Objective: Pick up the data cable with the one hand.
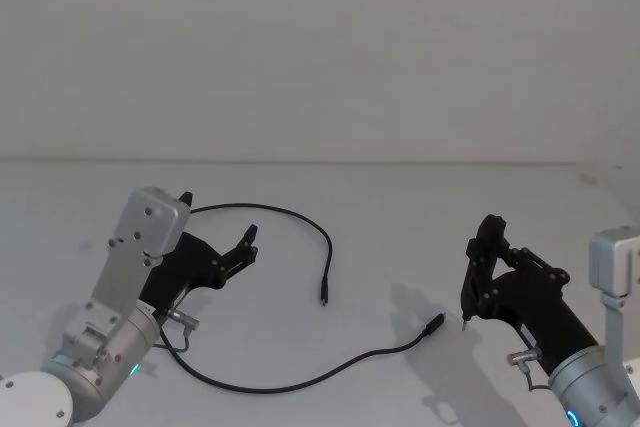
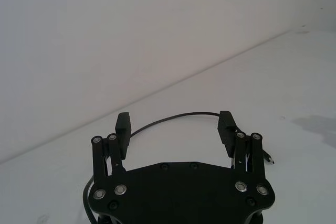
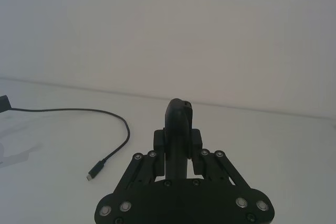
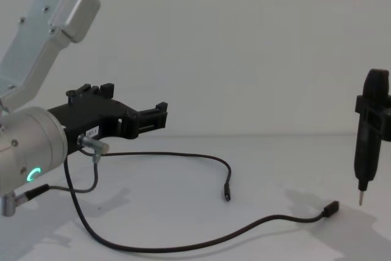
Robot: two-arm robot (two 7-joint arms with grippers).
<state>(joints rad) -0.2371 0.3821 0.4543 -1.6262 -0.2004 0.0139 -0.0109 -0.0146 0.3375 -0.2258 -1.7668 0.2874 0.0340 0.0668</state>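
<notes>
Black blocky left gripper (image 2: 175,121): two linkage fingers, flat rectangular pads (image 2: 123,124), silver rivets (image 2: 121,189) on the palm plate, small white label (image 4: 91,131) on the side. The left wrist (image 4: 27,148) is a thick silver cylinder with a glowing green ring (image 4: 33,174), a short grey wire (image 4: 96,172) and a metal connector (image 4: 91,144). Silver boxy housing (image 4: 58,7) with small dark screws. The right gripper (image 3: 178,142) has the same black linkage build and silver rivets. The right wrist (image 1: 590,387) is silver with a blue-green ring (image 1: 572,417) and a silver box (image 1: 613,262).

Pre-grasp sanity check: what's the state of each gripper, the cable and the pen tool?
left gripper: open, empty, above the table
right gripper: shut on pen-like tool
pen-like tool: held upright, tip down
data cable: lying slack on the table, ungripped, both plugs free
</notes>
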